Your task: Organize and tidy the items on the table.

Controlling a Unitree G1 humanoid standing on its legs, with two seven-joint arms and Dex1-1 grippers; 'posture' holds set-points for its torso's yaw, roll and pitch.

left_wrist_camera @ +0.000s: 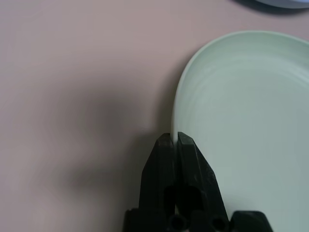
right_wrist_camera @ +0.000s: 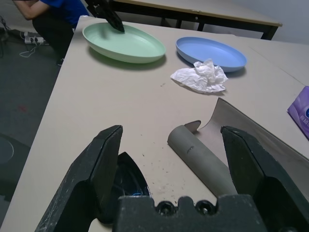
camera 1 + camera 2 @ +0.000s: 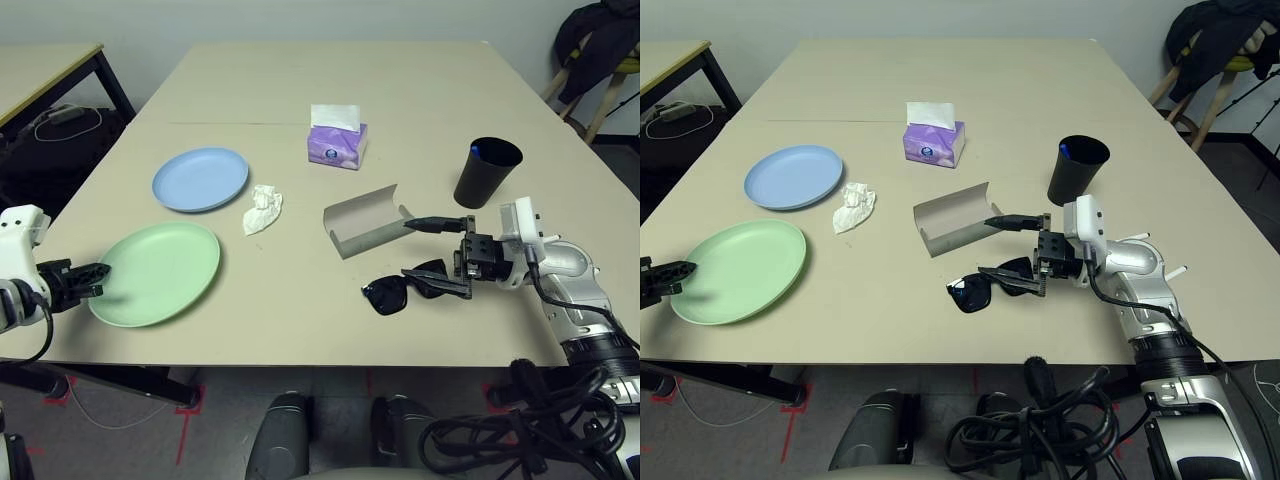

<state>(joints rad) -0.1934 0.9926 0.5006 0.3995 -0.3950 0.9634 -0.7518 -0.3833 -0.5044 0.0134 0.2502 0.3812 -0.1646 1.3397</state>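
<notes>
The left pincer (image 3: 95, 272) is clamping narrow on the near rim of the mint green plate (image 3: 160, 272), its two black fingers (image 1: 176, 159) pressed together with the thin edge pinched between them; gripping at the rim looks like the only way to take hold of so flat a dish, presumably so that it can be moved toward the pale blue plate (image 3: 200, 178), which is lying just beyond the green one, farther out from this pincer. Past both plates toward the middle of the tabletop (image 3: 400, 95), the crumpled white tissue (image 3: 262, 209) is resting loose, and well beyond it the purple tissue box (image 3: 337, 142) is standing upright with a sheet poking out. Moving on to the right pincer (image 3: 437, 256), it is standing wide, holding nothing, and pointing level across the tabletop. The grey oblong glasses case (image 3: 366, 222) is lying open just ahead of its upper finger, its lid propped up so the hollow is ready to receive something. The black sunglasses (image 3: 405, 289) are lying by the lower finger, near the table's front edge, apparently waiting to go into the case. The black cup (image 3: 487, 172) is standing upright just behind this pincer, on its far side, with something blue showing inside the rim.
</notes>
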